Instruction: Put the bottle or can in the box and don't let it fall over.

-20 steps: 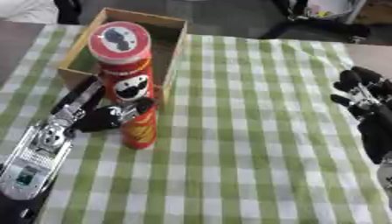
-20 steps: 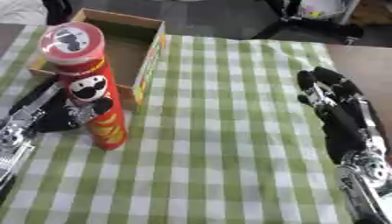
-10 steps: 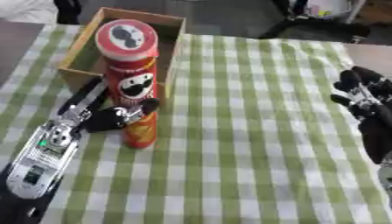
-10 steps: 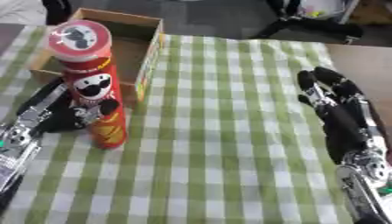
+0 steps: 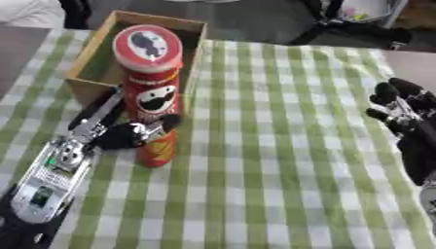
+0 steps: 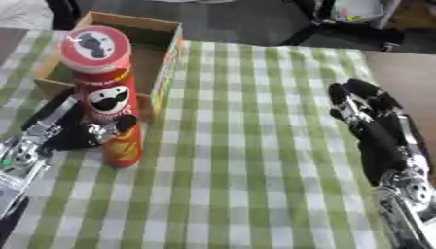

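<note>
Gripping red can [image 5: 152, 97] upright beside box [image 5: 92, 85]: left hand [image 5: 128, 133], fingers curled round; right eye view shows right hand [image 6: 374, 131] fuller, relaxed.

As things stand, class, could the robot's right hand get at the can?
Probably yes: the right hand rests open at the cloth's right edge, with bare cloth between it and the can. But the left hand already has its fingers round the can.
</note>
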